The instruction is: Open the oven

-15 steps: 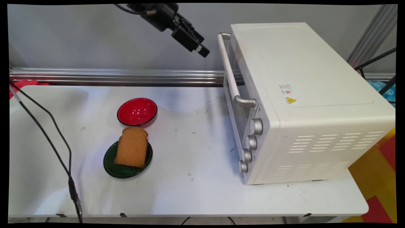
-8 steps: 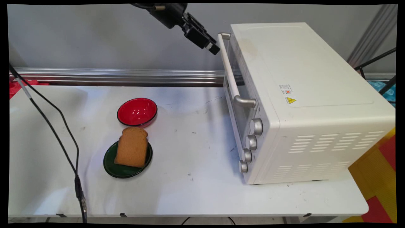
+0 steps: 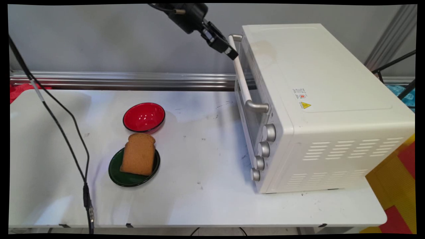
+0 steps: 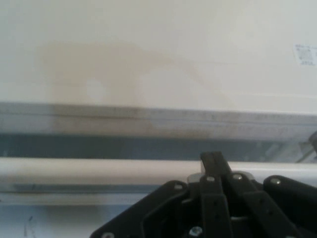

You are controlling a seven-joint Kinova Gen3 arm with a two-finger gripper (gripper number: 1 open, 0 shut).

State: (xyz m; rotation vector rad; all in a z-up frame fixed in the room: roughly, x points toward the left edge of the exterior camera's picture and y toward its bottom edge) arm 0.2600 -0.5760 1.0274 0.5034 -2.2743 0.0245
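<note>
i have the gripper (image 3: pixel 231 53) up at the far end of the toaster oven's (image 3: pixel 318 99) door handle (image 3: pixel 241 78), its tip on or just against the bar. in the hand view the handle (image 4: pixel 99 171) runs straight across, and one finger (image 4: pixel 214 163) rises in front of it. i cannot tell whether the fingers are spread or closed. out from the oven's door side, close together, sit the red bowl (image 3: pixel 143 117) and the bread slice (image 3: pixel 138 153) on the green plate (image 3: pixel 131 178).
</note>
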